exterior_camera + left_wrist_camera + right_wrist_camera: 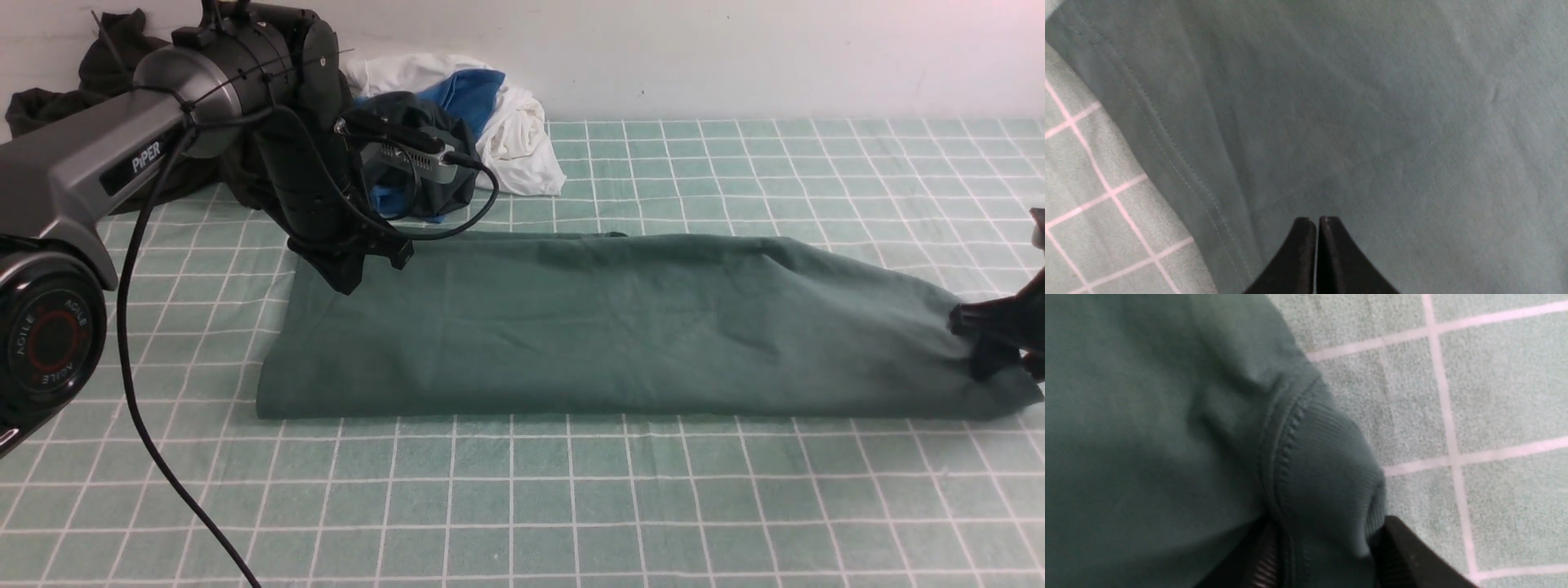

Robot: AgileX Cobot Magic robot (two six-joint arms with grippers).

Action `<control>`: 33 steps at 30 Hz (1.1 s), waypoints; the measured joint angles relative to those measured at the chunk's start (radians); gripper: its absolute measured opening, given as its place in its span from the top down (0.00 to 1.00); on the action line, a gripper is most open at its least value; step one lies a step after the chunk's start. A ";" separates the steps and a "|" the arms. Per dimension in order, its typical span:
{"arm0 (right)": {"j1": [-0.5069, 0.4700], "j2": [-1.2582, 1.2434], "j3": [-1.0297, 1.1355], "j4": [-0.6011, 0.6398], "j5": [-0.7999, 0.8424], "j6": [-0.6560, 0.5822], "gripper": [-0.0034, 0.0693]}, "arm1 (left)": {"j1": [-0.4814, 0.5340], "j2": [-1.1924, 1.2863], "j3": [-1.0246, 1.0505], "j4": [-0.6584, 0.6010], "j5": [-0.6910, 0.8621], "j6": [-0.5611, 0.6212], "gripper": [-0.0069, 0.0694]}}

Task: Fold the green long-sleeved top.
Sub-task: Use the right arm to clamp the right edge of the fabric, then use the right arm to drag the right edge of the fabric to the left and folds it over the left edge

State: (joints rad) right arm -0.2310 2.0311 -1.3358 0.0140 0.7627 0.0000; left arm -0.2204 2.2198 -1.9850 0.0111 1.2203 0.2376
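The green long-sleeved top (571,327) lies folded into a long strip across the checked cloth, and neither its logo nor its label shows. My left gripper (347,278) is at the strip's far left corner. In the left wrist view it (1316,220) is shut and empty, just over the fabric (1372,102) beside a stitched hem. My right gripper (984,343) is at the strip's right end. In the right wrist view its fingers (1412,555) are closing around a bunched ribbed band (1327,457) of the top.
A pile of clothes sits at the back left by the wall: a white garment (522,131), a blue one (469,90) and a very dark one (106,57). The left arm's cable (147,425) hangs over the green checked tablecloth (571,490).
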 joint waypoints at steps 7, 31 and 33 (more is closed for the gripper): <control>0.002 -0.054 0.005 -0.055 0.024 -0.049 0.92 | 0.001 -0.058 0.000 0.101 0.008 0.001 0.91; 0.758 -0.188 -0.380 -0.025 0.116 0.000 0.92 | 0.071 -0.687 0.023 0.177 0.040 -0.103 0.91; 0.824 -0.065 -0.459 -0.014 0.102 0.044 0.92 | 0.071 -0.715 0.054 0.165 0.040 -0.103 0.91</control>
State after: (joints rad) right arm 0.5927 1.9663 -1.7945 0.0000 0.8650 0.0441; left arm -0.1493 1.5047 -1.9306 0.1759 1.2606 0.1345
